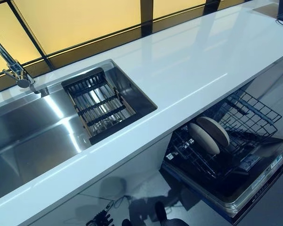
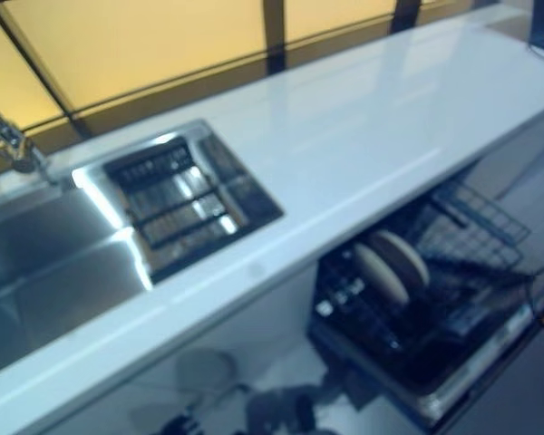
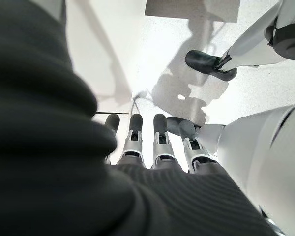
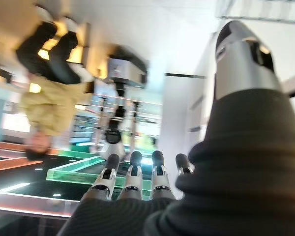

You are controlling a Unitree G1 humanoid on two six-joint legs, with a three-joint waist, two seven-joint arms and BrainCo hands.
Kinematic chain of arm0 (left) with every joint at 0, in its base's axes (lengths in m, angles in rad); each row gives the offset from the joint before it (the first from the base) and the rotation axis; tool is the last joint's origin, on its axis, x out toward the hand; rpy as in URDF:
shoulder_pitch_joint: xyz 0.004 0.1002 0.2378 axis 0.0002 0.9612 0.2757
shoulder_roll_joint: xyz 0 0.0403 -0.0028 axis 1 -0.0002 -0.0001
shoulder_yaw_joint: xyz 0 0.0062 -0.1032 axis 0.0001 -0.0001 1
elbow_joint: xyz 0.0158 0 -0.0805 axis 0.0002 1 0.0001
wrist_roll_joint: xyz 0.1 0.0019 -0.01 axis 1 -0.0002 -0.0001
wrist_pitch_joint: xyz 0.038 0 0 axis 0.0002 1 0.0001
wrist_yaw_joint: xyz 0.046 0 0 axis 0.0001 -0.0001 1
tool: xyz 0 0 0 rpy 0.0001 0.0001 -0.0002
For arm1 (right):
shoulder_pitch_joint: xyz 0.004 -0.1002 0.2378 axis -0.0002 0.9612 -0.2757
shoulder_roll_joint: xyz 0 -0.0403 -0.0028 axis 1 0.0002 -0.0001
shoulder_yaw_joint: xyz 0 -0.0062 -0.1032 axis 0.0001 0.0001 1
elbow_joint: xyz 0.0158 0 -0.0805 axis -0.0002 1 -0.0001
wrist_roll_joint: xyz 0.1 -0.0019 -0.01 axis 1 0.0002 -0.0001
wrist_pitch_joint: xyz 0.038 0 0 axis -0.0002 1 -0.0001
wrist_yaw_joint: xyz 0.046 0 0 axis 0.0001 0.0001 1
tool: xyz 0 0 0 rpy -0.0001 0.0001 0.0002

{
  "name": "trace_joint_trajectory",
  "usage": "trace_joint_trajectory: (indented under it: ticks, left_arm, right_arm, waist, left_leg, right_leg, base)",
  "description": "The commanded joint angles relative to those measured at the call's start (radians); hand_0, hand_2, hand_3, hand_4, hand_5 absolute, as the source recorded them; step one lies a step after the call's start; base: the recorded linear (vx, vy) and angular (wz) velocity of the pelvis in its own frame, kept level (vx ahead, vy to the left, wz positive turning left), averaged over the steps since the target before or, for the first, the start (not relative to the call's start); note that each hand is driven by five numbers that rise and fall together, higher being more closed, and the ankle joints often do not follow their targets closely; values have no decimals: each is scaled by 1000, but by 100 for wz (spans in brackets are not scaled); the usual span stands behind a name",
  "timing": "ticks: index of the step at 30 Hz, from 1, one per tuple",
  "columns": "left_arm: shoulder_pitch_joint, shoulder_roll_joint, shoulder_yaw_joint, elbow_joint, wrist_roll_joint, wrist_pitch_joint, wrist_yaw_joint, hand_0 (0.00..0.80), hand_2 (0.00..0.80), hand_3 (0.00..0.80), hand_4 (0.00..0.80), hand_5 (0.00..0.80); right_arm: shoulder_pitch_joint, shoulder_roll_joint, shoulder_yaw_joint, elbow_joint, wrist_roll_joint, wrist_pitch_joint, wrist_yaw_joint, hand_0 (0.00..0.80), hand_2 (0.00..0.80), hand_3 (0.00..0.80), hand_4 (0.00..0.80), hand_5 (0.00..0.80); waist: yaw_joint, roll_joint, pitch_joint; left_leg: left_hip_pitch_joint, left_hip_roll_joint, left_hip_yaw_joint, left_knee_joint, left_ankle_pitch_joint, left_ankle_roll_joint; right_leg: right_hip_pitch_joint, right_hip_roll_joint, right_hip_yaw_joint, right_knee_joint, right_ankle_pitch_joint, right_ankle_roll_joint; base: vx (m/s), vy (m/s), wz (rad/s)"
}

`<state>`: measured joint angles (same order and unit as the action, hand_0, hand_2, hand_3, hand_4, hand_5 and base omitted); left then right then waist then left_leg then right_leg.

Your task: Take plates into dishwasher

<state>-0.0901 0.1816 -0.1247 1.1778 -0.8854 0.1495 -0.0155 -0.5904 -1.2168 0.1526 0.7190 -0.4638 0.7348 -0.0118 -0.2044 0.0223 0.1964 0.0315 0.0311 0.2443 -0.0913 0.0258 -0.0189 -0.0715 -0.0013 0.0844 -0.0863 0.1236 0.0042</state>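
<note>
Two beige plates [image 1: 209,133] stand on edge, side by side, in the pulled-out black wire rack [image 1: 254,110] of the open dishwasher [image 1: 254,188] below the counter at the right. My left hand [image 3: 160,142] hangs low with straight fingers and holds nothing; the floor and parts of my own body show past it. In the right wrist view my right hand [image 4: 132,179] also has straight fingers and is empty. I see no other plate on the counter or in the sink.
A long white counter [image 1: 193,66] runs across the view. At the left a steel sink [image 1: 33,136] holds a dark drainer rack [image 1: 96,106], with a faucet [image 1: 9,66] behind it. A person in a yellow top [image 4: 44,98] shows in the right wrist view.
</note>
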Motion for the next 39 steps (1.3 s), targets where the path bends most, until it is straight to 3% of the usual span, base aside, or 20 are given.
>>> trace_joint_trajectory:
  ticks: [1, 5, 8, 11, 12, 13, 15, 16, 17, 19, 20, 21, 26, 29, 33, 36, 39]
  left_arm:
    - [-18, 34, 5, 89, 22, 1, 4, 0, 0, 0, 0, 0]
    - [-4, 46, 0, 105, 85, 8, -18, 0, 0, 0, 0, 0]
    - [7, 76, 7, 105, 109, 22, -24, 0, 0, 0, 0, 0]
    - [-4, 112, 25, 94, 90, 29, -10, 0, 0, 0, 0, 0]
    - [-14, 132, 35, 87, 80, 37, -7, 0, 0, 0, 0, 0]
    - [-27, 156, 48, 83, 72, 45, -10, 0, 0, 0, 0, 0]
    - [-40, 173, 50, 88, 59, 42, -16, 0, 0, 0, 0, 0]
    - [-50, 184, 58, 95, 68, 35, -27, 0, 0, 0, 0, 0]
    - [-52, 187, 62, 98, 76, 34, -33, 0, 0, 0, 0, 0]
    - [-72, 198, 69, 111, 87, 25, -53, 0, 0, 0, 0, 0]
    - [-75, 200, 71, 113, 84, 23, -54, 0, 0, 0, 0, 0]
    - [-103, 207, 57, 118, 60, 20, -52, 0, 0, 0, 0, 0]
    - [-117, 162, 40, 129, 48, -13, -71, 0, 0, 0, 0, 0]
    - [-100, 146, 59, 122, 51, -17, -71, 0, 0, 0, 0, 0]
    - [-74, 144, 71, 122, 49, -33, -56, 0, 0, 0, 0, 0]
    - [-33, 159, 113, 122, 19, -42, -53, 0, 0, 0, 0, 0]
    - [-17, 153, 155, 130, 8, -43, -60, 0, 0, 0, 0, 0]
  right_arm:
    - [-8, -55, 17, 125, 26, -48, -70, 0, 0, 0, 0, 0]
    - [48, -53, -9, 187, 50, -68, -90, 0, 0, 0, 0, 0]
    - [106, -22, -53, 185, 47, -96, -92, 0, 0, 0, 0, 0]
    - [122, 11, -76, 154, 51, -68, -81, 0, 0, 0, 0, 0]
    - [141, 24, -92, 149, 60, -62, -84, 0, 0, 0, 0, 0]
    - [180, 43, -118, 144, 84, -50, -102, 0, 0, 0, 0, 0]
    - [207, 60, -135, 160, 129, -35, -115, 0, 0, 0, 0, 0]
    - [233, 90, -162, 225, 171, -45, -136, 0, 0, 0, 0, 0]
    - [242, 103, -173, 255, 186, -51, -139, 0, 0, 0, 0, 0]
    - [250, 155, -181, 378, 267, -84, -173, 0, 0, 0, 0, 0]
    - [248, 163, -180, 392, 271, -87, -173, 0, 0, 0, 0, 0]
    - [251, 189, -174, 447, 321, -102, -186, 0, 0, 0, 0, 0]
    - [414, 263, -257, 483, 440, -163, -131, 0, 0, 0, 0, 0]
    - [445, 292, -296, 481, 489, -173, -96, 0, 0, 0, 0, 0]
    - [475, 337, -315, 506, 631, -247, -117, 0, 0, 0, 0, 0]
    - [485, 383, -349, 505, 705, -218, -134, 0, 0, 0, 0, 0]
    - [505, 433, -373, 553, 789, -250, -149, 0, 0, 0, 0, 0]
  waist:
    - [22, -59, -48]
    - [34, -63, -40]
    - [41, -70, -17]
    - [41, -71, 8]
    - [41, -64, 17]
    - [49, -52, 23]
    - [55, -48, 22]
    - [71, -52, 17]
    - [80, -57, 15]
    - [125, -89, 15]
    - [130, -93, 17]
    - [135, -101, 34]
    - [102, -100, 69]
    - [94, -97, 65]
    - [92, -81, 54]
    - [85, -79, 47]
    - [91, -81, 63]
  left_leg:
    - [67, -27, 19, 4, -115, 63]
    - [73, -43, 24, 4, -115, 74]
    - [54, -49, 64, 4, -105, 77]
    - [39, -38, 73, 4, -100, 81]
    - [29, -29, 68, 4, -89, 85]
    - [6, -20, 43, 4, -72, 96]
    - [-16, -20, 9, 4, -61, 105]
    - [-46, -31, -40, 4, -50, 112]
    - [-60, -36, -53, 4, -43, 113]
    - [-163, -41, -41, 86, -40, 99]
    - [-174, -39, -37, 101, -44, 96]
    - [-230, -22, -44, 147, -35, 75]
    - [-224, 14, -63, 95, 37, 24]
    - [-200, 18, -53, 43, 62, 13]
    - [-206, 50, -39, 4, 104, -19]
    - [-243, 78, -21, 4, 124, -48]
    - [-195, 71, 9, 4, 160, -60]
  right_leg:
    - [50, 8, 45, -1, -69, 39]
    - [54, 0, 50, -1, -60, 52]
    - [-21, -22, 44, -1, -1, 97]
    - [-10, -35, -7, -1, 12, 105]
    - [-29, -29, -29, 70, -20, 100]
    - [-54, -21, -61, 216, -87, 83]
    - [-69, -21, -80, 305, -135, 65]
    - [-51, -16, -85, 340, -175, 50]
    - [-33, -14, -89, 331, -187, 46]
    - [44, -32, -139, 202, -178, 35]
    - [53, -34, -147, 187, -177, 34]
    - [47, -25, -143, 172, -177, 25]
    - [46, 15, -139, 173, -199, -20]
    - [60, 23, -143, 142, -193, -33]
    - [76, 54, -177, 149, -225, -57]
    - [77, 76, -199, 122, -202, -66]
    - [107, 81, -190, 85, -180, -57]
  base:
    - [-35, 111, -1]
    - [-40, 98, -2]
    - [-187, 75, -18]
    - [-178, -33, -57]
    - [-254, -103, -47]
    - [-267, -119, -28]
    - [-248, -181, -19]
    - [-262, -255, 0]
    - [-321, -363, 26]
    - [-324, -344, 30]
    - [-379, -345, 1]
    - [-350, -323, -2]
    - [-300, -273, 28]
    - [-220, -163, 17]
    - [-203, -219, 0]
    - [-219, -276, 7]
    - [-143, -170, 22]
